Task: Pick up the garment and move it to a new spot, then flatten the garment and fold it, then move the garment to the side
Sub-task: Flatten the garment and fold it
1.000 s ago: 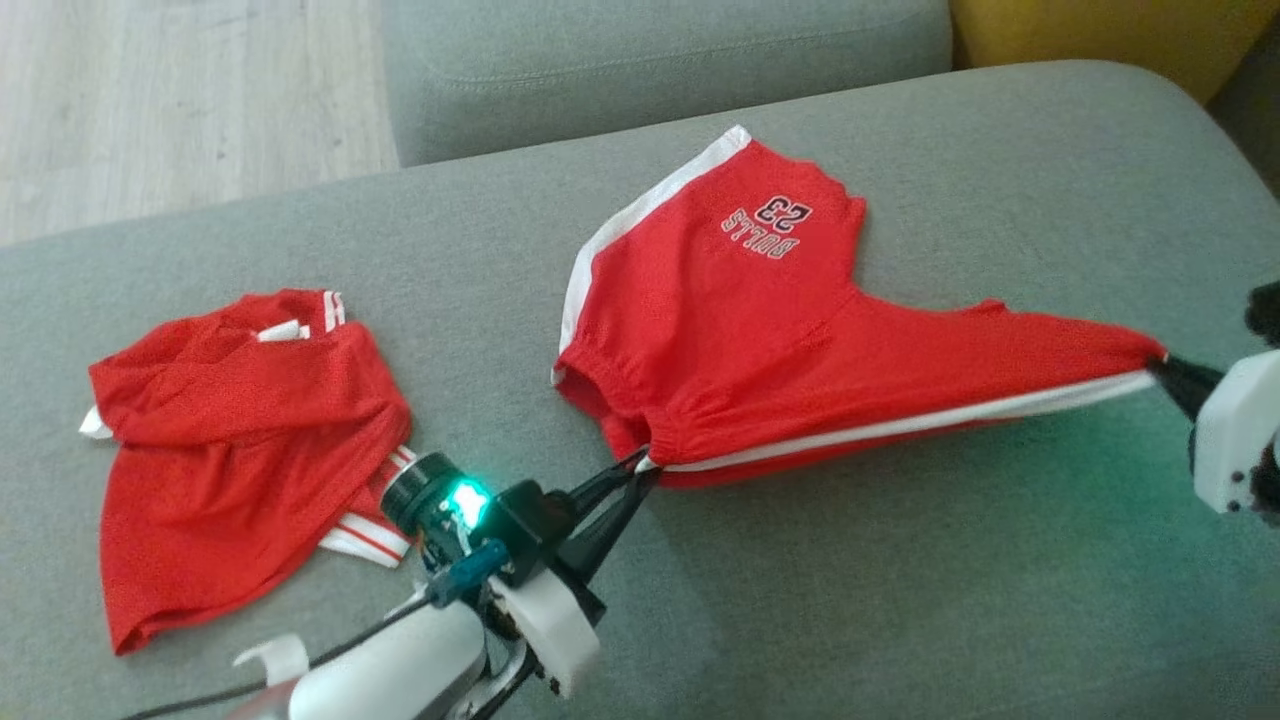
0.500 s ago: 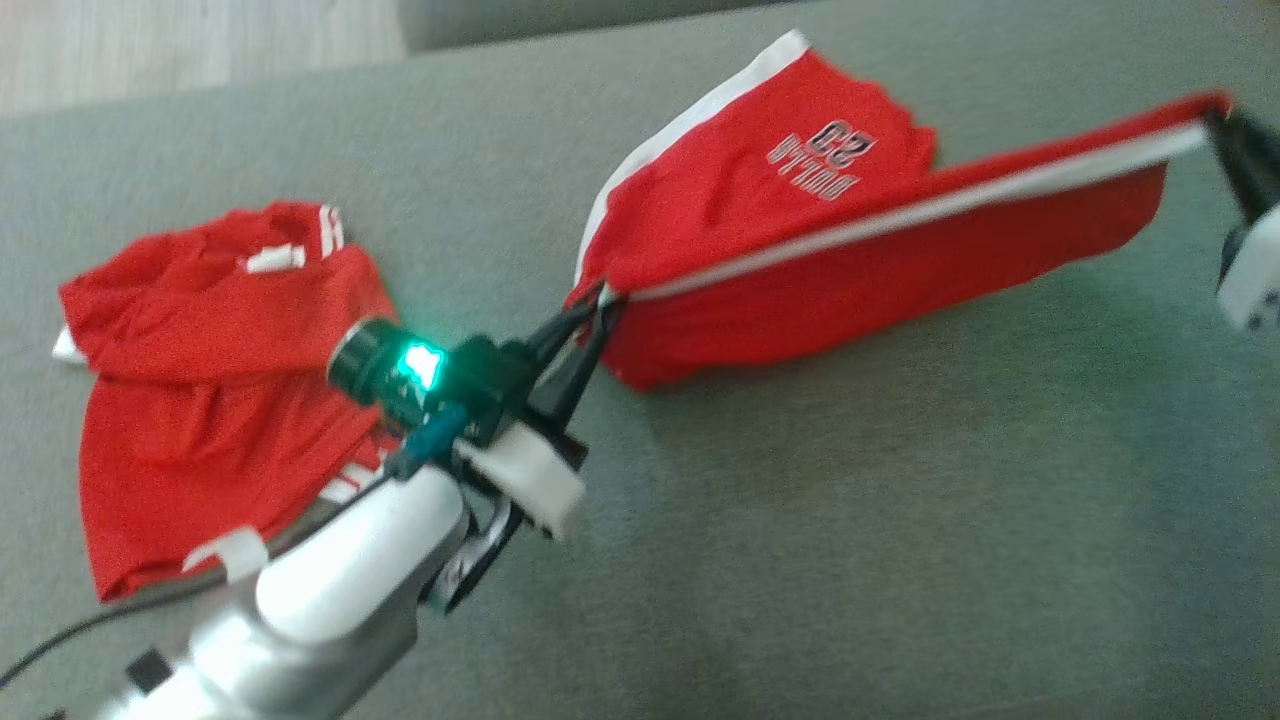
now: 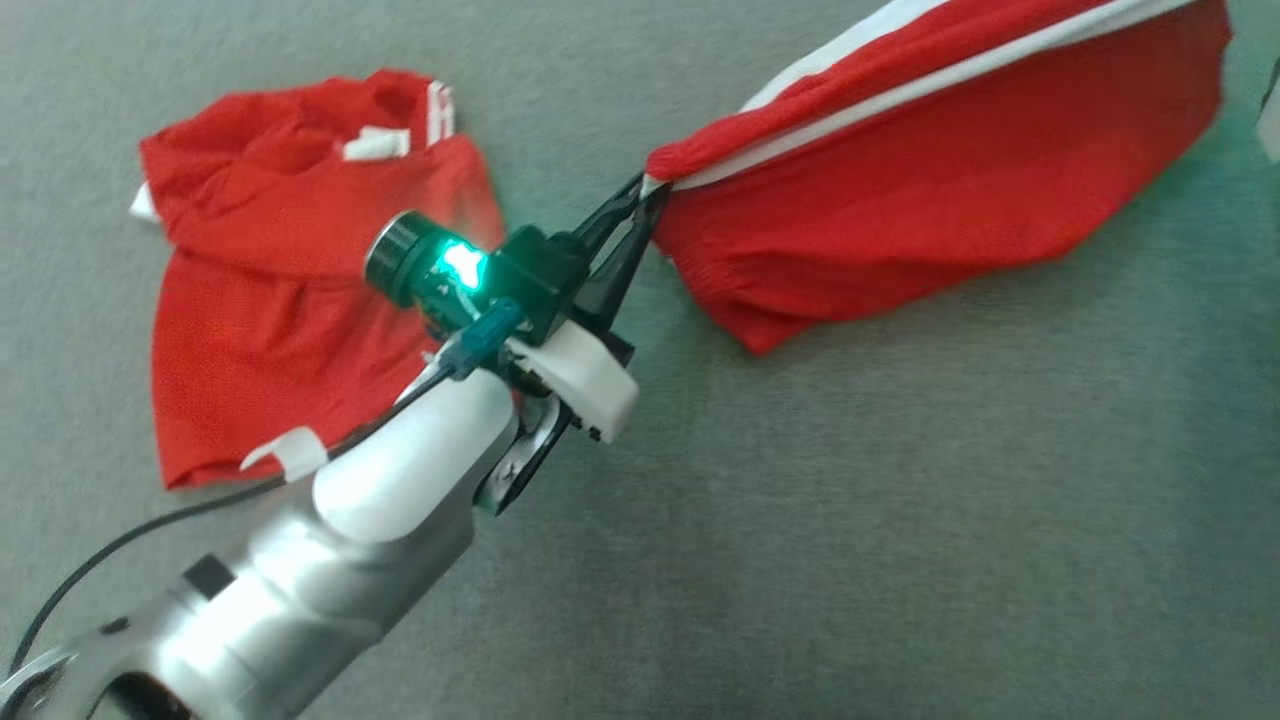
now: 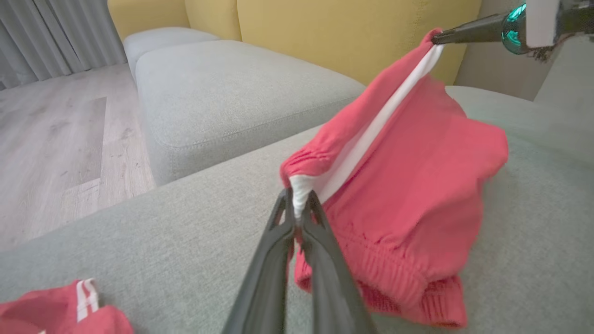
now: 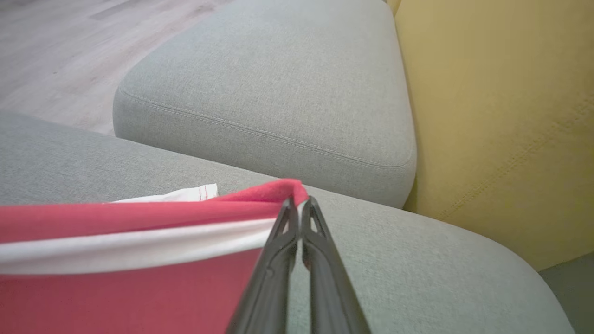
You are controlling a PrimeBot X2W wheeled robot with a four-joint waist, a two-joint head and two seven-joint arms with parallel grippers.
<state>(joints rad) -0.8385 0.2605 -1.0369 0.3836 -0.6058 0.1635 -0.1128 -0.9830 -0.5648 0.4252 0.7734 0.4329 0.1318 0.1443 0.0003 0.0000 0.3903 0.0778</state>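
Left gripper (image 3: 643, 192) pinches shut on the gathered elastic waistband corner of the red basketball shorts (image 3: 930, 190). Right gripper (image 5: 300, 204) clamps the far end beside the white side stripe. The smooth knit hangs stretched between them over the grey woven sofa cushion (image 3: 800, 520), near a crumpled red jersey (image 3: 280, 300).

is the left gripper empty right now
No, the left gripper is shut on the white-striped corner of the red shorts.
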